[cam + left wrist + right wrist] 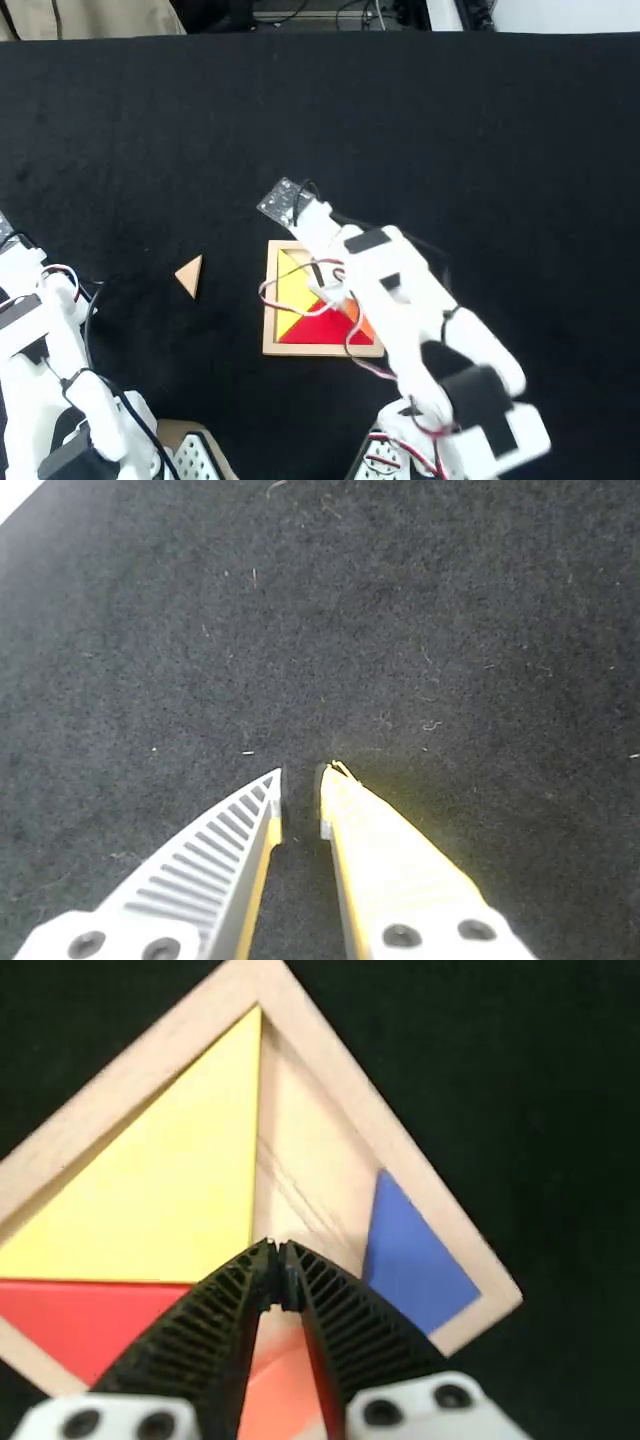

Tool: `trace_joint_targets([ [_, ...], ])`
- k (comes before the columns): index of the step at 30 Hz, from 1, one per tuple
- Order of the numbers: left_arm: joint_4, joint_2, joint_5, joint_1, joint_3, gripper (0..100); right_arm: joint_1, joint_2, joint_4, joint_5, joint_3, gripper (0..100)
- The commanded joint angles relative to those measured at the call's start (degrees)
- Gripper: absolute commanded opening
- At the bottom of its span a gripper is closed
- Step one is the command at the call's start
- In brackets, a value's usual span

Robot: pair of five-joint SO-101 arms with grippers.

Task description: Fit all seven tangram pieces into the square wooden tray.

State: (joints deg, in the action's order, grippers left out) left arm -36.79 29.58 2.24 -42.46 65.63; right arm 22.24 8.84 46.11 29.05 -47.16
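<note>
The square wooden tray (270,300) lies at the table's middle. In it are a yellow triangle (160,1190), a red triangle (90,1320), a blue piece (410,1250) and an orange piece (275,1390). Pale wood (305,1180) shows between the yellow and the blue. My right gripper (277,1252) is shut with nothing in it, its tips just over the tray's centre where yellow and red meet. A loose natural-wood triangle (190,275) rests on the cloth left of the tray. My left gripper (300,778) is shut and empty above bare black cloth.
The right arm (420,320) stretches from the front edge over the tray and covers its right part. The left arm (40,330) stands at the front left corner. Black cloth (480,140) covers the whole table.
</note>
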Motion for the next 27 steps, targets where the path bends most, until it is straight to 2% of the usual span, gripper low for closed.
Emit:
trace_joint_targets([
  [1,0.8,0.6,0.2,0.7,-0.6,8,0.9,-3.7,-0.5,-0.3,4.5,1.1],
  [11,0.8,0.6,0.2,0.7,-0.6,8,6.6,0.5,2.5,-0.5,2.9,1.1],
  [17,0.8,0.6,0.2,0.7,-0.6,8,1.5,3.1,2.5,-0.3,2.9,1.1],
  [23,0.7,0.6,0.5,1.3,-0.6,8,0.9,4.2,3.0,-0.6,3.2,1.1],
  [25,-0.4,0.7,0.3,4.2,-0.7,8,-0.4,6.5,3.1,-1.1,2.9,1.1],
  [27,-5.0,0.8,-0.8,9.1,-2.2,12,-3.3,9.8,3.4,-4.4,2.8,1.1],
])
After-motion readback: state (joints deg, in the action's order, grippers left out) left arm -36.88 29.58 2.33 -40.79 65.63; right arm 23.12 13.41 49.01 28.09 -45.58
